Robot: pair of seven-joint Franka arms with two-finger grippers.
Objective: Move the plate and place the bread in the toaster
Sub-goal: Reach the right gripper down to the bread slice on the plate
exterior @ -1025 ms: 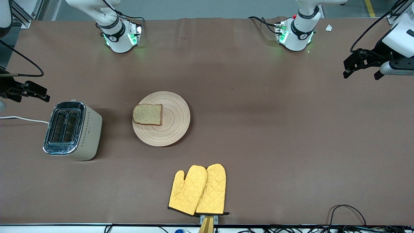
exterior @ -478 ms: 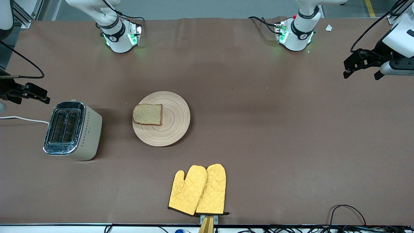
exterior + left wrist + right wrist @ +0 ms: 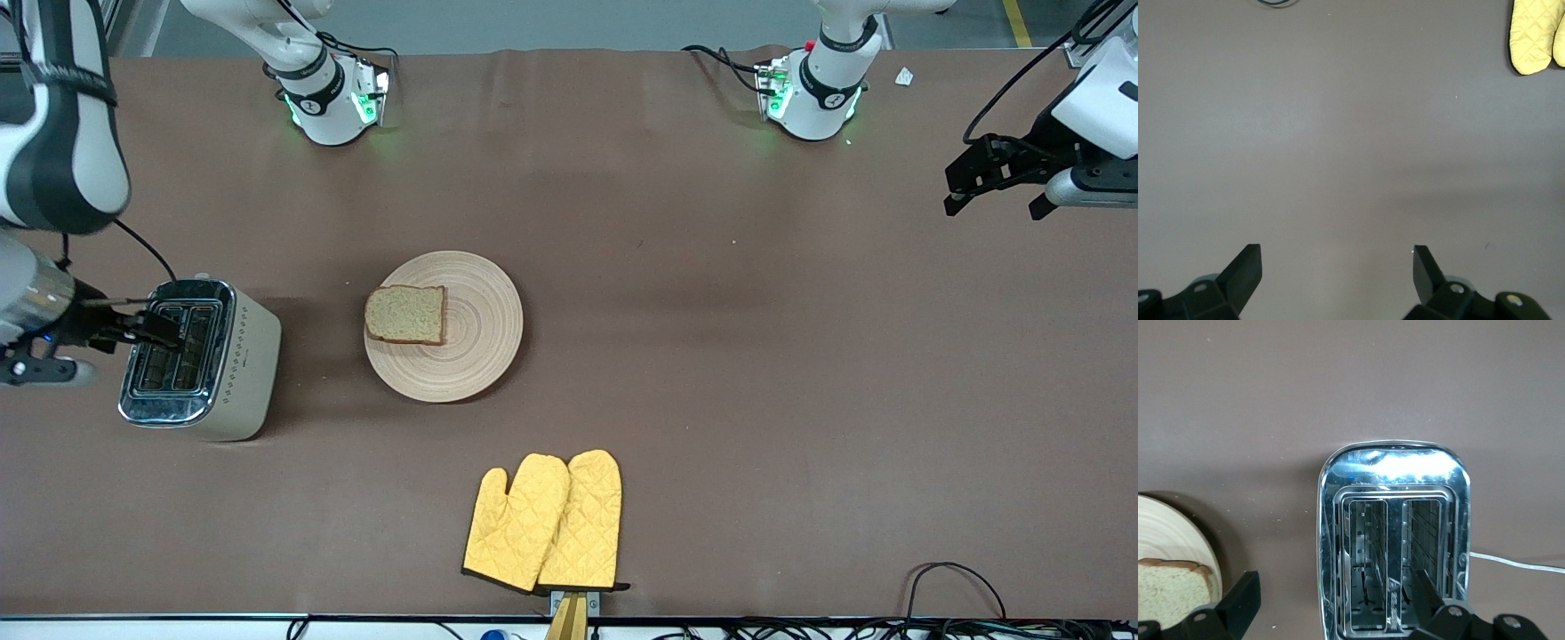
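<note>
While a pair of yellow quilted oven mitts (image 3: 544,523) lies nearest the front camera, the round, light wooden plate (image 3: 476,342) sits farther back, mid-table, showing concentric ring grain. The squarish brown bread (image 3: 406,314) with its darker crust rests flat on the plate's edge toward the toaster (image 3: 200,359), cream-beige with a shiny chrome top and two empty slots, standing at the right arm's end. The right gripper (image 3: 147,329) hovers over the toaster, fingers spread. The left gripper (image 3: 994,182) waits over bare table, jaws wide apart.
</note>
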